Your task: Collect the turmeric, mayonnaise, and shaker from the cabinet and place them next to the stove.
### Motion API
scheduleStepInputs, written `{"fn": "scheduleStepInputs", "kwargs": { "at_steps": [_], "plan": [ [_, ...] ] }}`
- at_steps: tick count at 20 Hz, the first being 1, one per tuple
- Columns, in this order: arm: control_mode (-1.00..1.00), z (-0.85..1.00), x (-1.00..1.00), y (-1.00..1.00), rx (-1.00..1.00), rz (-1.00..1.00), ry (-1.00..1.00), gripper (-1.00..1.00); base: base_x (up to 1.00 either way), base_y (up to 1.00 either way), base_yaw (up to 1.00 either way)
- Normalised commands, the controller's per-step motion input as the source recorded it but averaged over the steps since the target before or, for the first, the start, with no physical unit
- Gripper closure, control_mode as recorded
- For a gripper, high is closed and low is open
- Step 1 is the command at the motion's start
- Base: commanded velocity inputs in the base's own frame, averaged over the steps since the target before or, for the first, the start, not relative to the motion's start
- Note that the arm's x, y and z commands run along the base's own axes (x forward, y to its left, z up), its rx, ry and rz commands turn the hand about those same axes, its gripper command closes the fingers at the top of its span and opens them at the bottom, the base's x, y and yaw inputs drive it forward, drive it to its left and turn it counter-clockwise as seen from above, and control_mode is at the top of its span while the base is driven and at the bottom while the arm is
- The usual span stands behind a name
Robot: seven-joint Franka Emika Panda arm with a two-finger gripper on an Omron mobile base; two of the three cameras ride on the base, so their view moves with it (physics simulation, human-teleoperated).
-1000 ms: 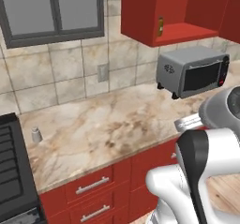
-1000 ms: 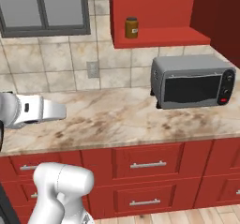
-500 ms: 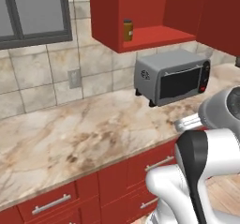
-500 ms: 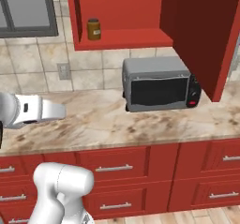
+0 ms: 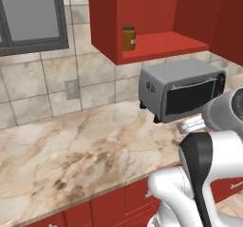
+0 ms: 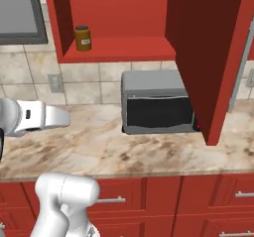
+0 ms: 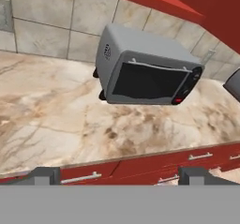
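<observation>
Judging by what you see, collection is far from finished: the turmeric [image 5: 129,37] stands on the open cabinet [image 5: 156,48] shelf above the toaster oven [image 6: 158,108], while your gripper [image 7: 120,175] hangs wide open, empty, over the counter [image 5: 80,145].

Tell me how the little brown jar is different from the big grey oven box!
The turmeric is small, amber-brown and round with a dark lid; the toaster oven is big, grey and boxy with a dark glass door. The turmeric stands up on the shelf of the red cabinet; the toaster oven sits lower, on the marble counter. Both stand upright near the tiled wall.
</observation>
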Motion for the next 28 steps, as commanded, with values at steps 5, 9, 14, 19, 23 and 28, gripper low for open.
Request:
{"fn": "scheduleStepInputs", "kwargs": {
  "at_steps": [5, 9, 14, 19, 23, 28],
  "plan": [
    [1.00, 0.00, 0.00, 0.00, 0.00, 0.00, 0.00, -1.00, 0.68, -0.10, 0.21],
    [1.00, 0.00, 0.00, 0.00, 0.00, 0.00, 0.00, -1.00, 0.53, -0.25, 0.24],
    [1.00, 0.00, 0.00, 0.00, 0.00, 0.00, 0.00, -1.00, 0.41, -0.41, 0.26],
    [1.00, 0.00, 0.00, 0.00, 0.00, 0.00, 0.00, -1.00, 0.40, -0.40, 0.22],
    [1.00, 0.00, 0.00, 0.00, 0.00, 0.00, 0.00, -1.00, 0.49, -0.35, 0.20],
    [1.00, 0.00, 0.00, 0.00, 0.00, 0.00, 0.00, -1.00, 0.66, -0.41, 0.10]
  ]
}}
